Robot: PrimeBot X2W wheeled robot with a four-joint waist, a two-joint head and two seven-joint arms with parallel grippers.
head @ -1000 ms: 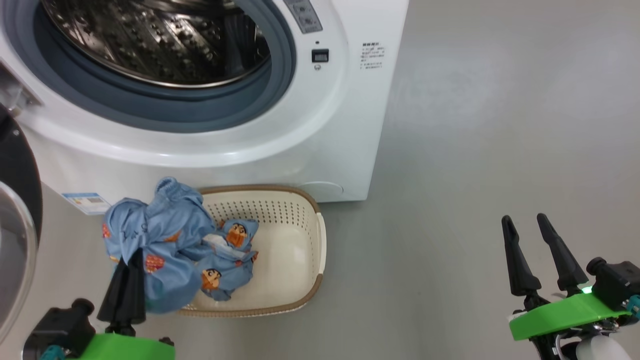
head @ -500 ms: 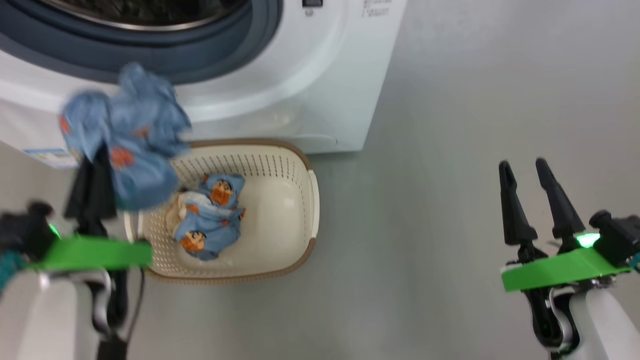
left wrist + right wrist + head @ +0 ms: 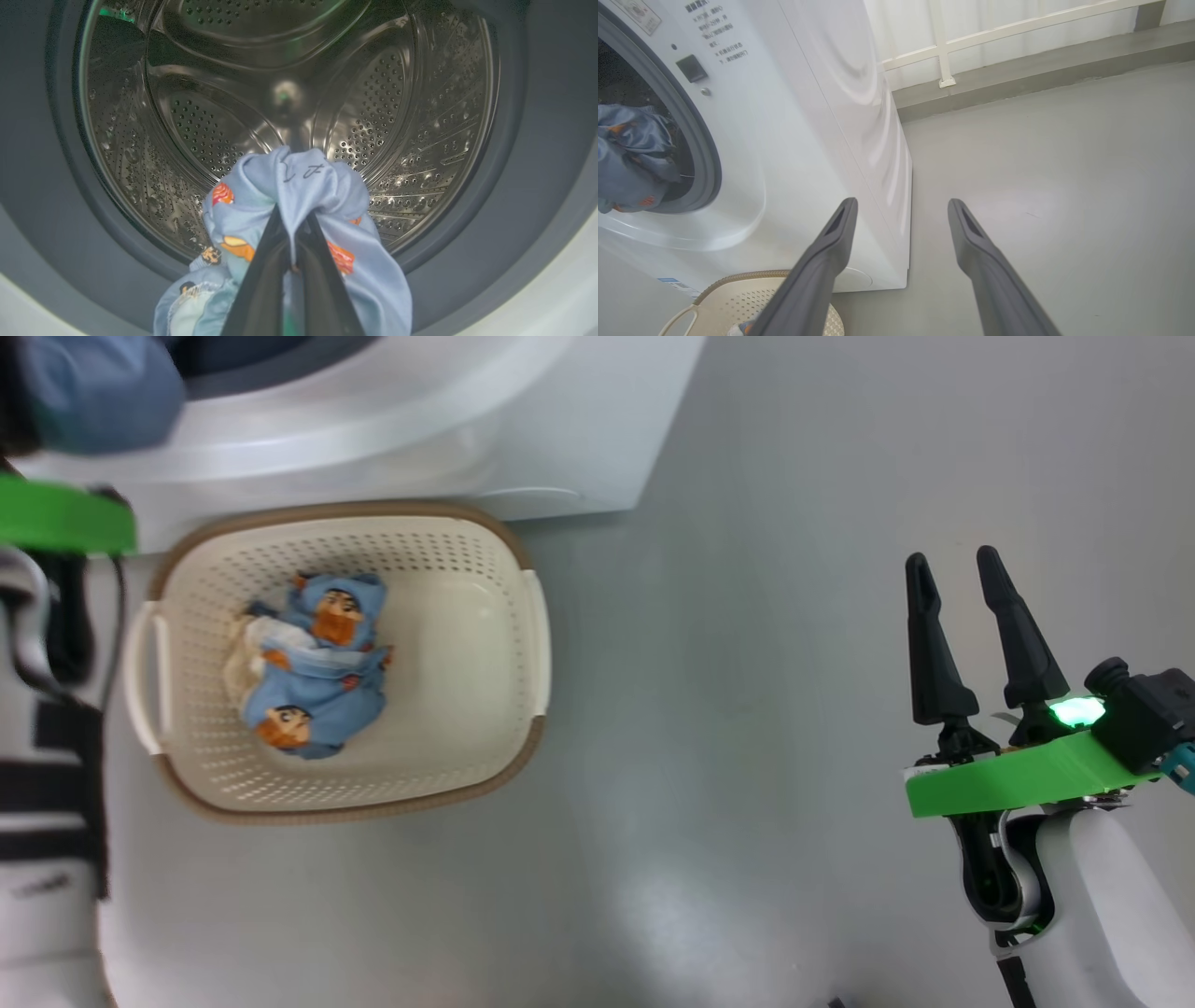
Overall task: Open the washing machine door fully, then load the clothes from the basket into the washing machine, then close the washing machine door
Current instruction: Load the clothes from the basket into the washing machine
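My left gripper point(image 3: 292, 221) is shut on one light-blue garment point(image 3: 299, 186) of the clothes and holds it at the mouth of the steel drum point(image 3: 224, 116), inside the grey gasket point(image 3: 528, 163). The same garment point(image 3: 93, 387) hangs at the washing machine's point(image 3: 523, 439) opening and appears again in the right wrist view point(image 3: 630, 154). A second garment point(image 3: 313, 667) lies in the basket point(image 3: 448, 793) on the floor before the machine. My right gripper point(image 3: 951, 558) stands open and bare over the floor, far right of the basket. The washing machine door is out of view.
Grey floor point(image 3: 766, 663) spreads to the right of the machine and basket. A white railing point(image 3: 1017, 28) on a low grey kerb runs behind the machine. My left forearm point(image 3: 37, 803) stands beside the basket's left handle.
The head camera has tilted down, so the machine slid up the picture. My left gripper has carried the blue garment from above the basket to the drum mouth. The right gripper stays open.
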